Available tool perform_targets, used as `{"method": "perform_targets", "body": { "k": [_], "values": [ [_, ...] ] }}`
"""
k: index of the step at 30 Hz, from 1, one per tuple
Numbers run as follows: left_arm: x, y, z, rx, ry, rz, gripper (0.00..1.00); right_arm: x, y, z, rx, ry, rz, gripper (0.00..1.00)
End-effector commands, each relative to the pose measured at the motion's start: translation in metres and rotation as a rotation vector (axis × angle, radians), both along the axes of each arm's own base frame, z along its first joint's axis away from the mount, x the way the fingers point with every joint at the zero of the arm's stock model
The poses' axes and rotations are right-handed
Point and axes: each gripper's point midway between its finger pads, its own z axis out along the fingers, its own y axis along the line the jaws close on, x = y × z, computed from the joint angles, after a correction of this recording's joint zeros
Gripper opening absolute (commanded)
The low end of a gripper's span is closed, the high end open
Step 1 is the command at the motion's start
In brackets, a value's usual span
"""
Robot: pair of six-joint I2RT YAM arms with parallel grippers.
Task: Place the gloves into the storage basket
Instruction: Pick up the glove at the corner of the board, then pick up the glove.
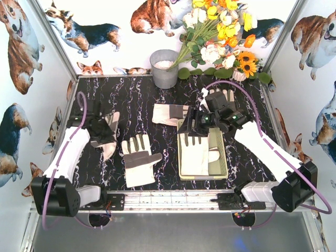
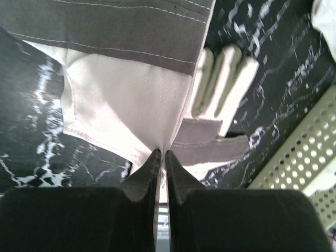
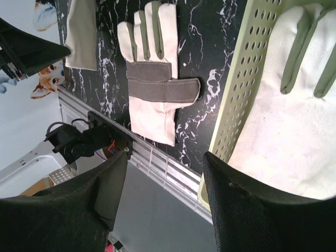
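Clearly we have the left gripper [image 2: 162, 154] pressed together on the cream edge of the held glove [image 2: 126, 100]. We pinch there because cloth lying flat offers little else to catch, though we cannot tell whether it is clear of the bench [image 1: 131, 100]. That glove sits at our left side, well apart from the storage basket [image 3: 236, 89], so we judge it needs a carry across to the right. Our right gripper [image 3: 165, 156] hovers over the basket's far end, fingers apart and empty, right above the stowed glove [image 1: 195, 157] lying inside. The middle glove [image 1: 139, 157] lies flat between the held one and the basket, and the far glove [image 1: 169, 114] lies just beyond the basket's far-left corner.
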Motion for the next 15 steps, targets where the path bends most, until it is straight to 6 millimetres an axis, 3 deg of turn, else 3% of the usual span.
{"method": "perform_targets", "body": {
  "k": [1, 5, 8, 9, 12, 15],
  "values": [
    [-0.01, -0.037, 0.009, -0.053, 0.018, -0.049, 0.0, -0.008, 0.0, 0.011, 0.044, -0.019, 0.008, 0.62],
    [-0.009, -0.076, 0.007, -0.076, -0.019, -0.131, 0.0, -0.012, 0.003, -0.002, 0.057, 0.02, 0.013, 0.62],
    [-0.003, -0.086, 0.008, -0.089, -0.032, -0.143, 0.34, -0.012, 0.008, -0.01, 0.069, 0.041, 0.028, 0.62],
    [0.0, -0.087, 0.011, -0.086, -0.04, -0.145, 0.43, -0.011, 0.01, -0.011, 0.069, 0.043, 0.041, 0.62],
    [0.011, -0.081, 0.025, -0.04, -0.087, -0.163, 0.58, -0.004, 0.012, -0.007, 0.034, 0.033, 0.077, 0.62],
    [0.02, -0.061, 0.031, 0.016, -0.108, -0.148, 0.65, 0.008, 0.015, 0.002, -0.011, 0.009, 0.095, 0.62]
  ]
}}
